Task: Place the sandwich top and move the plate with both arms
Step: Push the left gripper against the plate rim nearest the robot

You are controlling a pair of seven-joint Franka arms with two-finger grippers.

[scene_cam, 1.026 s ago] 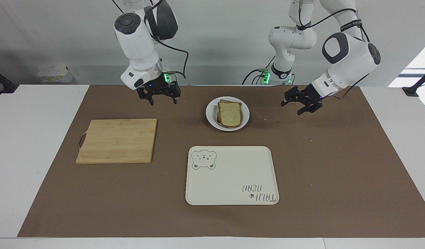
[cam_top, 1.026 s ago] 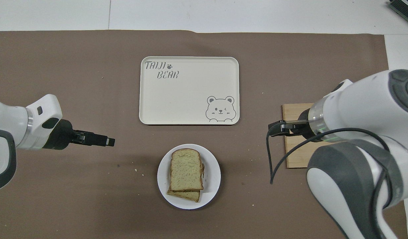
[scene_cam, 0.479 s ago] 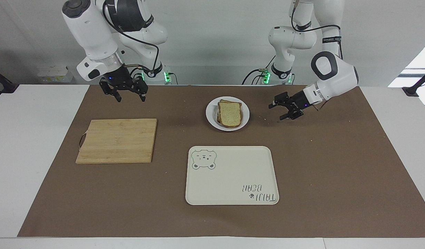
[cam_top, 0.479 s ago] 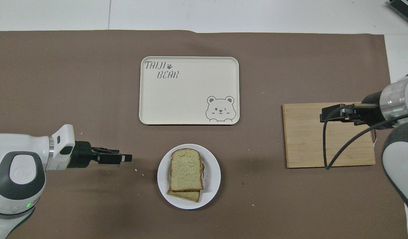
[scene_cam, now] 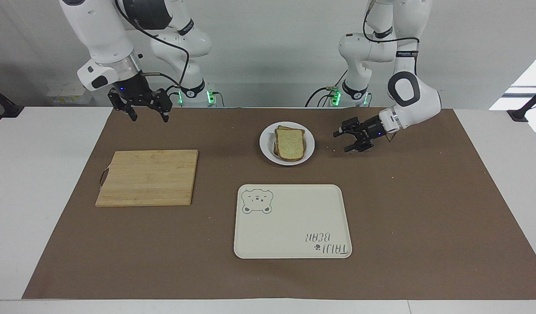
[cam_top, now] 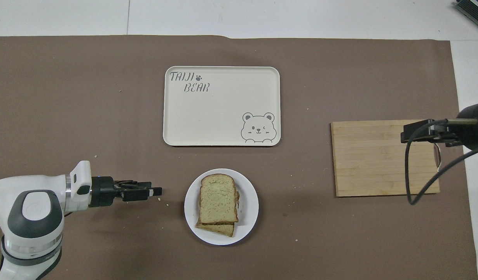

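Note:
The white plate (scene_cam: 309,144) stands on the brown mat, nearer to the robots than the tray. The sandwich top (scene_cam: 290,144) lies on another slice on the plate, and only a strip of that lower slice shows. In the overhead view the plate (cam_top: 250,202) and the top slice (cam_top: 218,198) show too. My left gripper (scene_cam: 342,141) is open and empty, low beside the plate toward the left arm's end, a small gap from its rim; it also shows in the overhead view (cam_top: 156,191). My right gripper (scene_cam: 149,117) is open and empty, raised near the cutting board.
A cream tray with a bear drawing (scene_cam: 293,221) lies farther from the robots than the plate. A wooden cutting board (scene_cam: 147,177) lies toward the right arm's end. Crumbs dot the mat (scene_cam: 425,209) around the plate.
My left gripper has come down and closer to the plate. My right gripper has drawn back from the middle toward the right arm's end of the table.

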